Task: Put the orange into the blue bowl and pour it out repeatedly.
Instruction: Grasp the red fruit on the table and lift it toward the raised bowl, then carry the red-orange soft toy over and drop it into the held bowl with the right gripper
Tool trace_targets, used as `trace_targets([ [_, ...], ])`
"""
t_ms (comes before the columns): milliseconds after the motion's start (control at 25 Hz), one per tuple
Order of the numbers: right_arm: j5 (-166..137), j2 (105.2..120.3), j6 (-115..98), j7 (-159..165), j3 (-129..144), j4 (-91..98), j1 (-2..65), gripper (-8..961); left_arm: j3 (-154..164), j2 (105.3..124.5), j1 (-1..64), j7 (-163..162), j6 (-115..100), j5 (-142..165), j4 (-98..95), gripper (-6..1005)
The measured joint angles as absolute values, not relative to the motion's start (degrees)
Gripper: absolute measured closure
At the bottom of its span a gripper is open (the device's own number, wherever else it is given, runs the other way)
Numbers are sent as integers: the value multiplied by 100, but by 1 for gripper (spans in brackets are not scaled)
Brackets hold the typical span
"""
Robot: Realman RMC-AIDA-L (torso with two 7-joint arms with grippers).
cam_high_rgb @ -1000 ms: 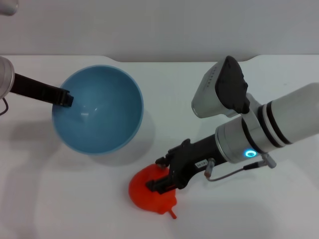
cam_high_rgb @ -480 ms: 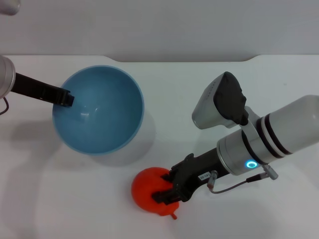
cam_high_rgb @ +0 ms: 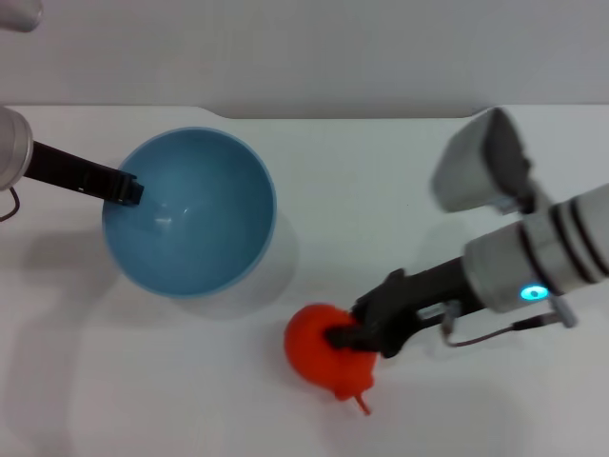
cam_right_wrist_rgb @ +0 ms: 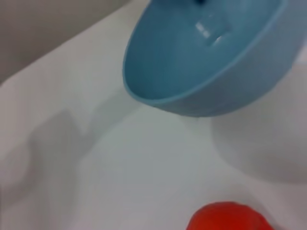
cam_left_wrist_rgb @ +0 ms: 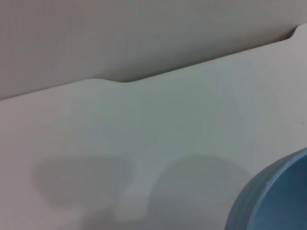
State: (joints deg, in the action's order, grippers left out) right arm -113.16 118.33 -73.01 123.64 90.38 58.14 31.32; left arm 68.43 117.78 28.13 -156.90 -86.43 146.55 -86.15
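The orange [cam_high_rgb: 324, 351] is red-orange with a small stem nub and sits near the table's front, right of the blue bowl [cam_high_rgb: 190, 211]. My right gripper [cam_high_rgb: 354, 335] is closing on the orange from its right side. My left gripper [cam_high_rgb: 126, 188] is shut on the bowl's left rim and holds the bowl tilted, its opening turned toward the right. The bowl is empty inside. The right wrist view shows the bowl [cam_right_wrist_rgb: 206, 62] raised above the table and the top of the orange [cam_right_wrist_rgb: 228, 218]. The left wrist view shows only a piece of the bowl's rim [cam_left_wrist_rgb: 273, 196].
The white table [cam_high_rgb: 381, 181] ends at a back edge against a grey wall [cam_high_rgb: 285, 48]. The right arm's white forearm [cam_high_rgb: 542, 257] reaches in from the right side.
My right gripper has moved to the right with the orange, and the forearm has swung right. The left gripper and the bowl have hardly moved.
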Motion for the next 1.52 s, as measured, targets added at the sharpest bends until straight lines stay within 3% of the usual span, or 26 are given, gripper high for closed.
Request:
trace_targets([
  [320,-11308,11860,-8589,11929,7251,7664,2033,849,7339,11773,3033,-15687,-8505,14710,-8159,1001],
  [760,-10642,11855,-9179,11794,6796,8524,2299,925,8799,11854,4229,-16044,-8508,14496,-7063,1000],
  [1200,-11474,11882,-9014,11854,7557,8316,2547,823,9018,11872,4555,-16108,-8507,14087,-7092,1002],
  [1520,-11503,11889,-9049,12012,7404,8491,2508,601,8957,11843,4517,-16087,-8434,14086,-7102,1001],
])
